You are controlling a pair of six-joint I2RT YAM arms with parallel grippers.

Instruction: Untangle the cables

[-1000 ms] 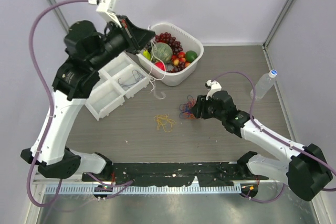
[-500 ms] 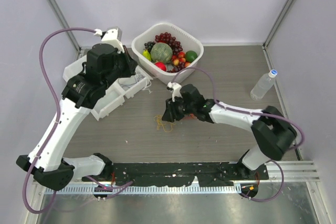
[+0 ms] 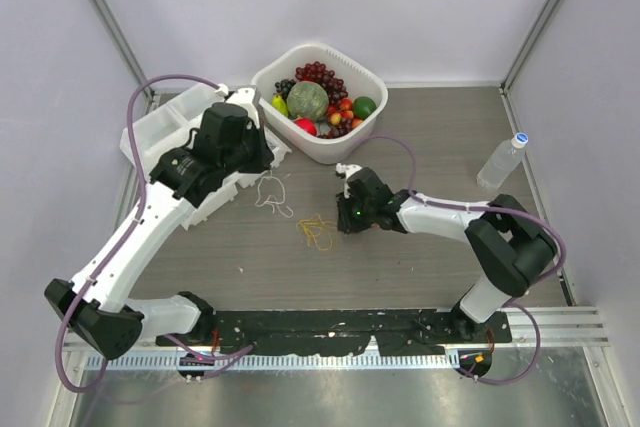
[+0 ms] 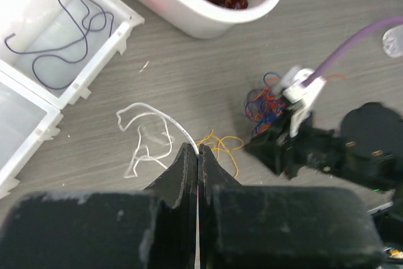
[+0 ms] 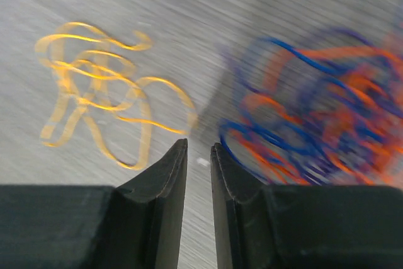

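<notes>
My left pincer is clamped tight on one end of the white cable, whose loops lie on the desk. My right pincer, jaws narrowly parted and holding nothing, hovers low between the yellow cable and the blue-and-orange tangle. A dark purple cable lies in one compartment of the white tray.

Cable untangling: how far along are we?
Done: purple cable lies in the tray; yellow cable lies alone on the table. In hand: left gripper is shut on the white cable. Left: the blue-orange tangle sits knotted by the right gripper, jaws slightly apart, empty.
</notes>
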